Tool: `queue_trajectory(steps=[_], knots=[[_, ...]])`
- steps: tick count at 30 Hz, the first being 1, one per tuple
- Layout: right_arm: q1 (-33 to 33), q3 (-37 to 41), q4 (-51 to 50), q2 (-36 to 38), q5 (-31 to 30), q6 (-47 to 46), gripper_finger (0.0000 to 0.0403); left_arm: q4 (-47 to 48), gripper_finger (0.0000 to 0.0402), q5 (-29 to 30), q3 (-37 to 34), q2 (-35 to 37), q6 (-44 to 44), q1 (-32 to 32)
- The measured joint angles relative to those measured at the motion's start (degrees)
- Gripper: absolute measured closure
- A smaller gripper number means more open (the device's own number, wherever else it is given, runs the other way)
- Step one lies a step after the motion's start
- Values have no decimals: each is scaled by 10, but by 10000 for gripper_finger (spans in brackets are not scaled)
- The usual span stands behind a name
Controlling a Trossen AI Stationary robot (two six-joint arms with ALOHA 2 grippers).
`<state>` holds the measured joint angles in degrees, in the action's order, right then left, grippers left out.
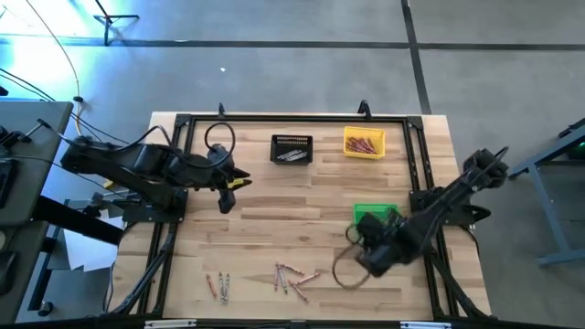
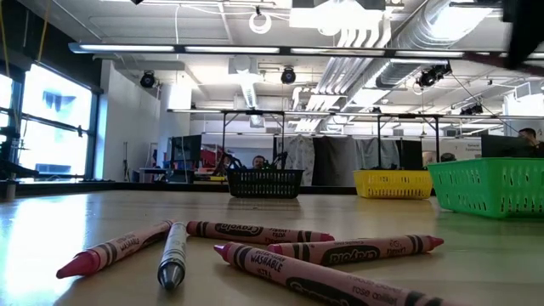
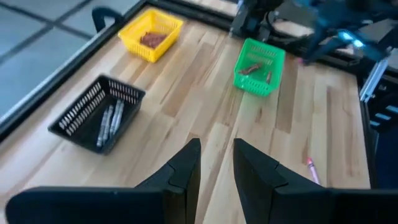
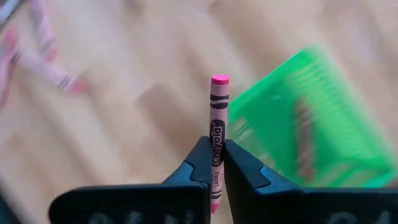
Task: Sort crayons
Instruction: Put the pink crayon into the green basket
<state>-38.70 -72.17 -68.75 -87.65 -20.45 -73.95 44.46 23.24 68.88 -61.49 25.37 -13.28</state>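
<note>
Several crayons [image 1: 291, 277] lie loose on the table near its front edge, with a few more [image 1: 219, 285] to their left; they fill the foreground of the low view [image 2: 255, 246]. My right gripper [image 1: 364, 239] [image 4: 216, 144] hangs beside the green bin [image 1: 377, 216] and is shut on a pink crayon [image 4: 217, 112]. My left gripper [image 1: 239, 180] [image 3: 216, 163] is open and empty above the table's left middle. The black bin [image 1: 292, 148] holds grey crayons, and the yellow bin [image 1: 364, 143] holds reddish ones. My right gripper pinches the pink crayon between its two fingers on the wrapped half [image 4: 217, 134] toward its pointed end. The crayon lies along the fingers, and its flat end [image 4: 219, 79] sticks out past the fingertips. It is lifted clear of the table.
The black and yellow bins stand along the far edge and the green bin at the right middle [image 3: 260, 65]. A dark metal frame [image 1: 183, 123] runs around the tabletop. Bare wood lies between the bins and the loose crayons.
</note>
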Motion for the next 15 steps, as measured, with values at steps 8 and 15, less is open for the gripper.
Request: queue_trajectory(steps=[8,15], knots=[[101,0,-61,12,-5,92,391,4,321,4,0,42,-52,16],[137,12,-64,15,-5,153,391,-13,321,6,0,75,-86,48]])
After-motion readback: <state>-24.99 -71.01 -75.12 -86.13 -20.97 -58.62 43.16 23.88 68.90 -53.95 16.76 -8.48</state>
